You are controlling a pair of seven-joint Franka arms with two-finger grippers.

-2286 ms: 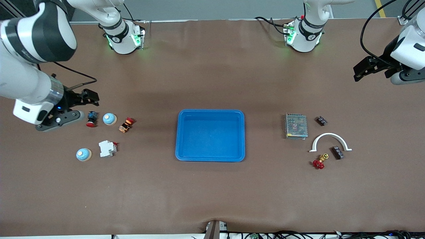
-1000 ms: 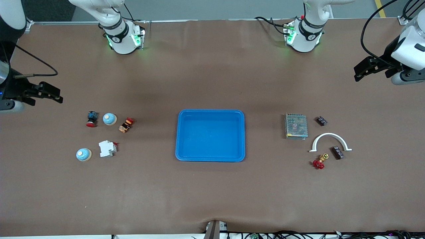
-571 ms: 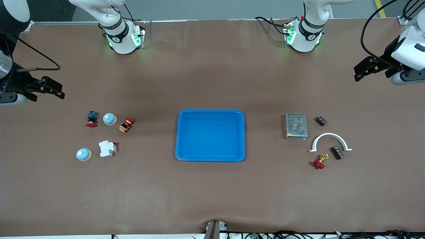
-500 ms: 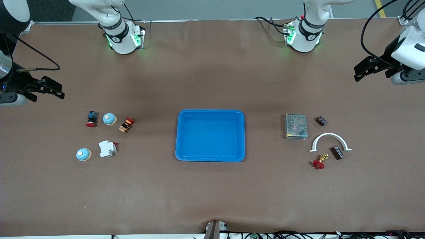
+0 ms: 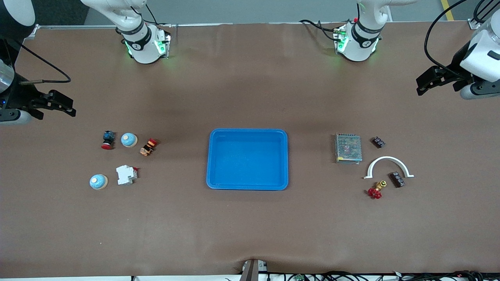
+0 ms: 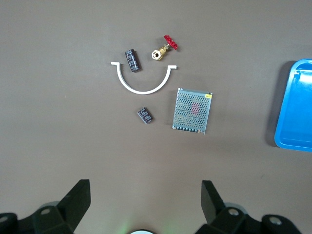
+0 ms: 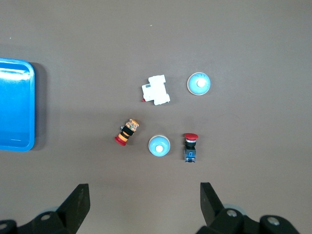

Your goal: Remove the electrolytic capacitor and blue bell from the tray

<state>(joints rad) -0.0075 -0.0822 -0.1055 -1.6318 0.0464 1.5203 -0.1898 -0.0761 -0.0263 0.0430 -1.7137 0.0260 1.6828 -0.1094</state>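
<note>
Tray (image 5: 247,159) sits empty at table centre; right gripper (image 5: 58,105) at nine o'clock and left gripper (image 5: 429,80) at two o'clock hover apart-jawed; best step: hold clear.

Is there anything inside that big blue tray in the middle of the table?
No. The blue tray shows only its bare blue floor in the front view. Nothing covers the inside, so no part of it is hidden. What lies under the tray cannot be seen.
</note>
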